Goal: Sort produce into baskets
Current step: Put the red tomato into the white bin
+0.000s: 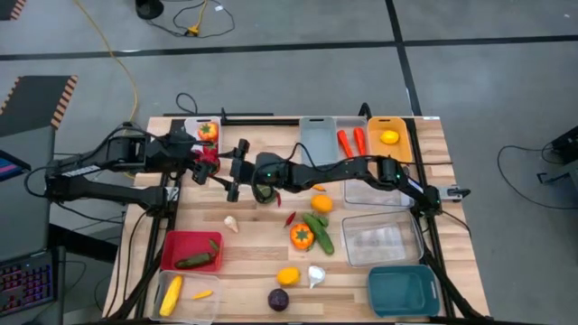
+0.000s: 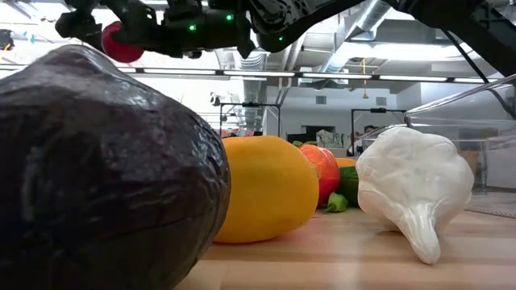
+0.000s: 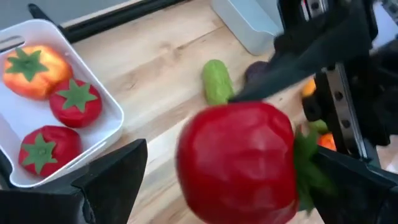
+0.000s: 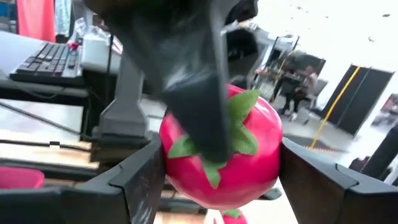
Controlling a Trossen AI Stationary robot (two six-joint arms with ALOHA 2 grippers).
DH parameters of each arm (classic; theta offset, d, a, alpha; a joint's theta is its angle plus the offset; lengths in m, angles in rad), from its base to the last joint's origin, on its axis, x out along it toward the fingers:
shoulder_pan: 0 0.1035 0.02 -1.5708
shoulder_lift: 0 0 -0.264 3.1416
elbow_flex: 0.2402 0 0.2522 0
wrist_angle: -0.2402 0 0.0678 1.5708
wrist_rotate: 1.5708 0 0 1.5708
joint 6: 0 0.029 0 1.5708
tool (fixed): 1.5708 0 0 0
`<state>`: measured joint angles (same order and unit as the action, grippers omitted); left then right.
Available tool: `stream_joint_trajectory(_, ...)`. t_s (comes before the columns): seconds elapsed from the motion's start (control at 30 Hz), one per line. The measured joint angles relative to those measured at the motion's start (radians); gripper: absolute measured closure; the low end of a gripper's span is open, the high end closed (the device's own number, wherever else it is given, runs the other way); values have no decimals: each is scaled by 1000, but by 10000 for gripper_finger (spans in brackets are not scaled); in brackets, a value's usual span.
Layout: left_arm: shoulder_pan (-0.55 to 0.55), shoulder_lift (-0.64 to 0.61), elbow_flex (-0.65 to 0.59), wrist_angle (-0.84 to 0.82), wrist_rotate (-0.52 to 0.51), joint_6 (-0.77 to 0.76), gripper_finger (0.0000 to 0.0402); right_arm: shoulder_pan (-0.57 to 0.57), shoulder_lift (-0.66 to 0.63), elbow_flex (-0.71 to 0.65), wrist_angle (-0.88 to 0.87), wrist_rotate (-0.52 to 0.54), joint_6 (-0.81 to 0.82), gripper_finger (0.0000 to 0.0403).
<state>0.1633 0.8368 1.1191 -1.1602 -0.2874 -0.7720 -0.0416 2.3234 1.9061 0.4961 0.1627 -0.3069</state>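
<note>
You get 4 views: overhead looking straight down, tabletop-level looking across, and 2 close wrist cameras facing each other, both showing the red tomato (image 3: 239, 163).

Both arms reach in and meet above the desk's far left: right end effector clamped, left end effector facing it, fingers spread wide.

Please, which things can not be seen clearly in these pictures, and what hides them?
1. Who grips the red tomato: it sits between the left gripper and the right gripper, but in each wrist view the other arm covers part of it, and in the high view it is too small.
2. Low view: the purple round blocks much of the table.
3. Left wrist view: the white basket is cut off by the picture's edge.
</note>
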Motion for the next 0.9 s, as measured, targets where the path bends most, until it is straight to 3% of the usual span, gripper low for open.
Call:
stream_joint_trajectory(0.27, 0, 0, 0, 1, 18, 13, 28, 6, 0, 0, 15, 5, -16, 97)
stream_joint_trajectory(0.73, 1, 0, 0, 10, 16, 27, 129, 5, 0, 0, 3, 6, -16, 70)
stream_joint_trajectory(0.9, 1, 0, 0, 5, 10, 29, 141, 5, 0, 0, 10, 5, -19, 53)
